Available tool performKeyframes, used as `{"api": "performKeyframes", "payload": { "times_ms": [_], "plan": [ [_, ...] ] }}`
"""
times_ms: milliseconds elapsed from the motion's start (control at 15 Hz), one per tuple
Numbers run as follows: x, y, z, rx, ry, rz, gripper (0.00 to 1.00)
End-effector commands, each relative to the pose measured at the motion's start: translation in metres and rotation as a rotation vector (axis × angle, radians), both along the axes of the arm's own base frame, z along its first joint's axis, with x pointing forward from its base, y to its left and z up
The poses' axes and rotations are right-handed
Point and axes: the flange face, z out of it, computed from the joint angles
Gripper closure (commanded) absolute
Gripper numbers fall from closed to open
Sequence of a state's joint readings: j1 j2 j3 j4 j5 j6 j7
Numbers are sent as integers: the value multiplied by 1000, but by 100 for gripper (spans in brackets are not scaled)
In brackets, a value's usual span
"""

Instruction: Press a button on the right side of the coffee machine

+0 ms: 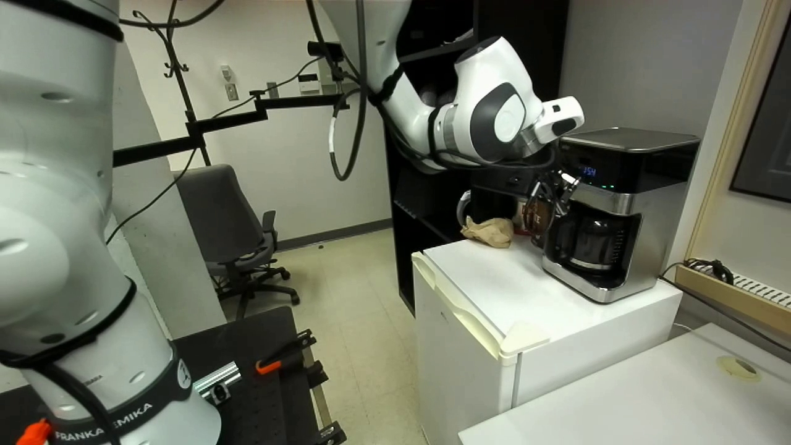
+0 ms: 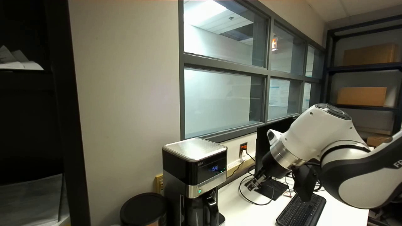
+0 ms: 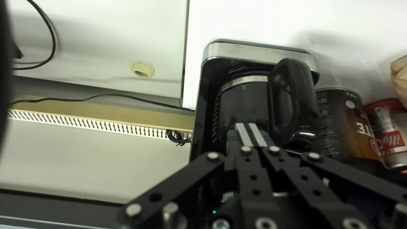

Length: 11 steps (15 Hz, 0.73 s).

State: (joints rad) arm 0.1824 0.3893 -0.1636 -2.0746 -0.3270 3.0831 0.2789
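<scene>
The coffee machine, black and silver, stands upright on the white fridge [image 1: 482, 272] and shows in both exterior views [image 1: 664, 225] [image 2: 180, 185]. Its front panel has a lit clock display [image 1: 589, 171] and small green lights; one green light [image 2: 199, 191] glows on the silver band. The dark carafe [image 1: 596, 244] sits in it; its handle [image 3: 291, 98] shows in the wrist view. My gripper [image 1: 559, 207] is in front of the machine, fingers pointing down. In an exterior view the fingertips [image 2: 250, 187] appear apart from the panel. In the wrist view the fingertips [image 3: 251, 135] are together and empty, over the carafe.
A coffee can [image 3: 340, 124], a red-and-silver can [image 3: 389, 124] and a brown paper bag [image 1: 488, 232] stand beside the machine. A black shelving unit [image 1: 525, 31] rises behind the fridge. A white desk [image 1: 642, 395] with a keyboard [image 2: 301, 208] and monitor [image 2: 271, 133] adjoins.
</scene>
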Motion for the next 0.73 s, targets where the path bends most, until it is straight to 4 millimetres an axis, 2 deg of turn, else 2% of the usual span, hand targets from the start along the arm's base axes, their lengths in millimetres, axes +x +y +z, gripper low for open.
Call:
{"api": "performKeyframes", "payload": {
  "times_ms": [0,467,533,667],
  "plan": [
    [-35,0,11,-5,8,17,100],
    [-61,-2,19,1,21,23,100],
    [-64,-3,20,1,23,21,74],
    [-68,-3,23,10,22,20,66]
  ]
}}
